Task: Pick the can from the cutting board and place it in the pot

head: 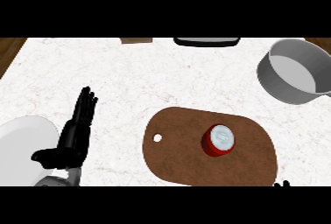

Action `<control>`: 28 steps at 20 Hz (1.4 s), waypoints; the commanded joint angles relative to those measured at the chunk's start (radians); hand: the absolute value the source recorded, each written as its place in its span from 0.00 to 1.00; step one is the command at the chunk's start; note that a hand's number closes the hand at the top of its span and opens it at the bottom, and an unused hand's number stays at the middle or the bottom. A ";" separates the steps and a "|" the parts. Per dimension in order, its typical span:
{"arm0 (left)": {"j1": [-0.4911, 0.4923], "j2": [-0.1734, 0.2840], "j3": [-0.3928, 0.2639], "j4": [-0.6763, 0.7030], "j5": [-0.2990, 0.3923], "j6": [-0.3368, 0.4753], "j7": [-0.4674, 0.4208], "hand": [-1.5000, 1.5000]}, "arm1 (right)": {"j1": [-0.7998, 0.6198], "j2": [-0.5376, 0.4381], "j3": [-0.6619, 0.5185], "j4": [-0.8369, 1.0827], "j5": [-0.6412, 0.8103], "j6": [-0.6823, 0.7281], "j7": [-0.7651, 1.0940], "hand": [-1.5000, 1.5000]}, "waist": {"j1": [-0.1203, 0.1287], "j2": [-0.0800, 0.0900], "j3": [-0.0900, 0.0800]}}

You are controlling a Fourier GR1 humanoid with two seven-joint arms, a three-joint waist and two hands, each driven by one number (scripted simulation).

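Can: a red can (218,140) with a pale lid stands upright on the brown cutting board (187,162), right of the board's middle and well apart from its hanging hole; nothing touches it.

Handling: by its look the can is rigid and light to moderate in weight, with smooth, likely slippery round sides; it should not crush or break. The best hold appears to be across the side wall, thumb against fingers, below the lid's rim, so that it stays upright on the way over.

Pot: a grey pot (275,78) sits at the counter's far right, standing upright, its pale inside showing no contents; its right side runs out of view.

Left hand: the left hand (72,135) lies over the white marble counter (161,70) at the view's left, fingers straight and pointing away, thumb out, holding nothing, well apart from the board.

Right hand: only dark fingertips of the right hand (282,184) show at the lower edge beside the board's near right corner; its opening cannot be told.

Other items: a white plate (22,144) sits at lower left, partly under the left forearm; two dark objects line the far edge.

Stage: the pick seems not yet begun.
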 commanded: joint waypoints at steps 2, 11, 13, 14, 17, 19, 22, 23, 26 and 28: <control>0.001 -0.009 -0.002 -0.003 0.003 -0.019 -0.009 0.50 | -0.169 0.002 0.077 0.036 0.143 0.168 0.338 0.00 | 0.006 -0.004 0.002; 0.007 0.019 0.065 -0.003 -0.001 -0.059 0.035 0.50 | -0.673 0.002 0.061 0.304 0.029 0.310 0.686 0.00 | -0.009 -0.017 0.005; 0.002 -0.062 0.029 0.051 -0.054 -0.010 -0.028 0.50 | -0.762 0.002 -0.002 0.361 -0.051 0.305 0.671 0.00 | -0.012 -0.017 0.005; 0.017 -0.008 0.054 -0.011 -0.027 -0.057 0.026 0.50 | -0.733 0.002 0.012 0.429 -0.024 0.225 0.674 0.00 | -0.012 -0.018 0.006; 0.052 -0.010 0.104 0.030 -0.016 -0.115 -0.027 0.50 | -0.754 0.002 -0.009 0.357 -0.052 0.315 0.676 0.00 | -0.014 -0.019 0.005; 0.019 -0.043 0.080 -0.041 -0.051 -0.058 0.060 0.50 | -0.827 0.002 -0.060 0.428 -0.064 0.304 0.671 0.00 | -0.013 -0.019 0.006; -0.003 -0.092 0.075 0.046 -0.091 -0.061 0.027 0.50 | -0.791 -0.002 -0.079 0.439 -0.088 0.292 0.622 0.00 | -0.018 -0.019 0.005; 0.037 -0.044 0.143 0.081 -0.027 -0.144 -0.056 0.50 | -0.754 0.002 -0.046 0.484 -0.059 0.208 0.621 0.00 | -0.017 -0.019 0.005; 0.021 -0.066 0.111 -0.001 -0.071 -0.113 0.032 0.50 | -0.917 0.002 -0.042 0.546 -0.143 0.231 0.718 0.00 | -0.013 -0.018 0.005; 0.071 -0.114 0.079 -0.031 -0.131 -0.080 0.019 0.50 | -0.866 0.002 -0.041 0.507 -0.099 0.251 0.668 0.00 | -0.015 -0.019 0.005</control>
